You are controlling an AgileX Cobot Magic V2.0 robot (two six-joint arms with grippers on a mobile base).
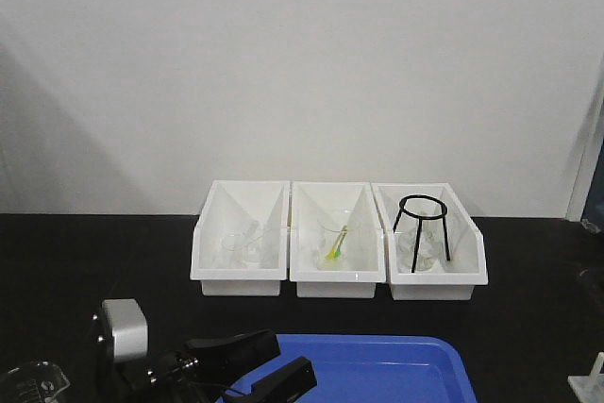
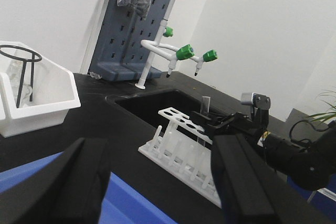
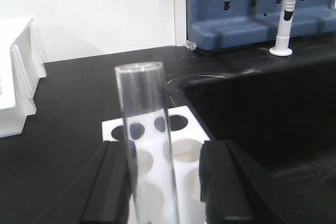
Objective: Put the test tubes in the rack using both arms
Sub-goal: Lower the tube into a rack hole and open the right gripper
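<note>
Three bins [image 1: 340, 238] are lined up side by side on the surface [image 1: 94, 252] against the wall, a tray [image 1: 377, 370] is set in front of them, and the rack [image 2: 181, 148] is placed beside the sink [image 2: 152, 103].

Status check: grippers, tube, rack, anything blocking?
Right gripper open around clear glass test tube, upright over white plastic rack. Left gripper open, empty, over blue tray. Nothing blocking the rack holes.
</note>
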